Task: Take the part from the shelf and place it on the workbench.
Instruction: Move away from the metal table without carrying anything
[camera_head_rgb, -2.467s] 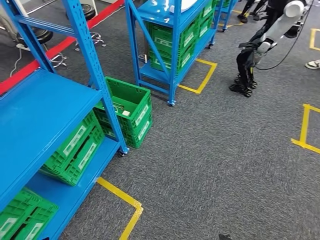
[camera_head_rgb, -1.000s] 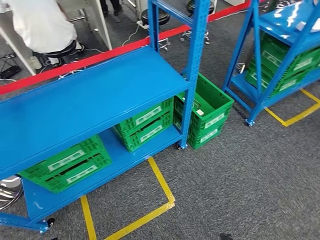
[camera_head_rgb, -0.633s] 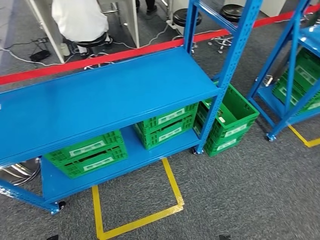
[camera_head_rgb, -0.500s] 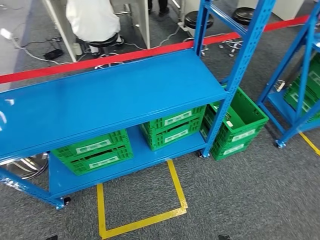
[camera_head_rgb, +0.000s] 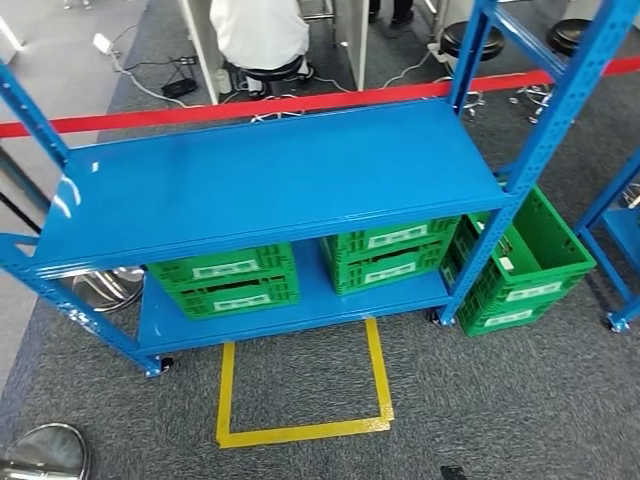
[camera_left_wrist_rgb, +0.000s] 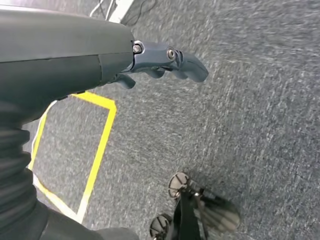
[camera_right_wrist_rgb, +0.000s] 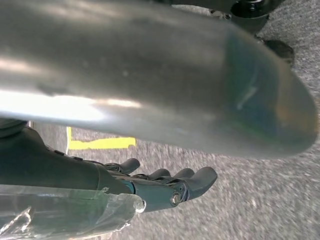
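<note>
Left hand (camera_left_wrist_rgb: 166, 57) showing dark blue-grey fingers with round silver screws at the left frame's top, right hand (camera_right_wrist_rgb: 162, 187) showing matching dark fingers, one silver screw, lower centre

Head view: bright, even overhead light. White glare patches on the blue shelf (camera_head_rgb: 272, 180) top near its left end; soft shadow beneath it over the green crates (camera_head_rgb: 226, 282). Focus fair; slight softness toward the edges.

Left wrist view: daylight-bright. Carpet (camera_left_wrist_rgb: 245, 100) streaked with motion blur beyond the left hand (camera_left_wrist_rgb: 166, 57); the hand's near cover out of focus, dark.

Right wrist view: large silver tube (camera_right_wrist_rgb: 151, 75) just beside the right hand (camera_right_wrist_rgb: 166, 185), heavily blurred, with pale sheen along its length. Clear plastic wrap (camera_right_wrist_rgb: 68, 210) against the hand catches small highlights. Carpet grainy, smeared.
</note>
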